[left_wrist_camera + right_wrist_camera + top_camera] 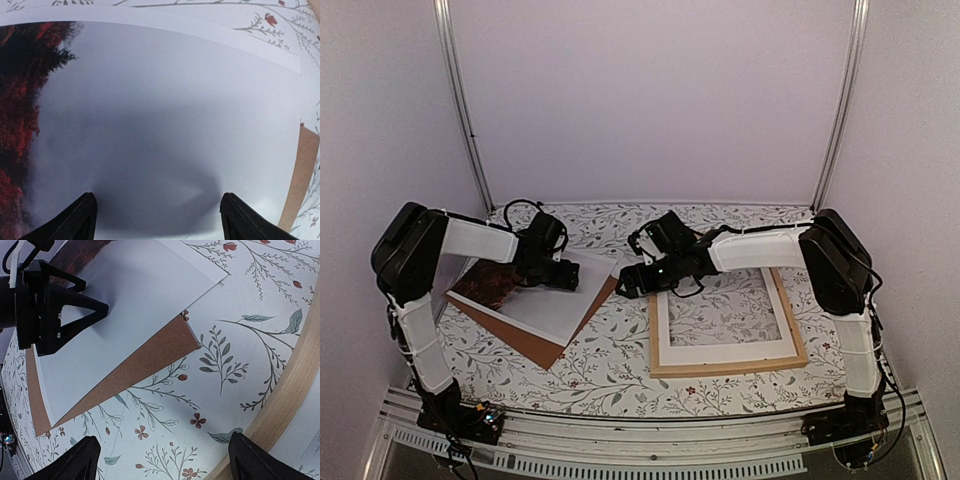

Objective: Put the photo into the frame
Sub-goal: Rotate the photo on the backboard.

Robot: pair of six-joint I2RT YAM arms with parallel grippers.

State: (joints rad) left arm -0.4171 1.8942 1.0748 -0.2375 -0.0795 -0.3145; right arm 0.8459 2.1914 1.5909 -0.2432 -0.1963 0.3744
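While the overhead view took in the whole table (620,378), the close detail was given only by the wrist views. From above, the photo (545,305) was seen lying flat on the left half, printed side up, on a brown board (535,348) whose near edge stuck out from under it. The frame (728,366) was seen flat on the right half, apart from the photo, with a white mat (720,352) inside it. The left end effector (568,274) was held over the photo, and the right end effector (626,283) over the cloth between board and frame.

From the left wrist, the view was almost filled by the photo, its red-brown band at the left and misty grey elsewhere. The fingers (80,217) were seen wide apart with nothing gripped between them. Whether their tips touched the print could not be told.

From the right wrist, the left end effector was shown side on, low over the print. That arm's own fingers (75,460) were seen spread wide over bare cloth, holding nothing.

The corners of photo and board were seen pointing toward the frame's left rail, with a band of patterned cloth between them. Open table was also seen behind the frame and in front of the board.
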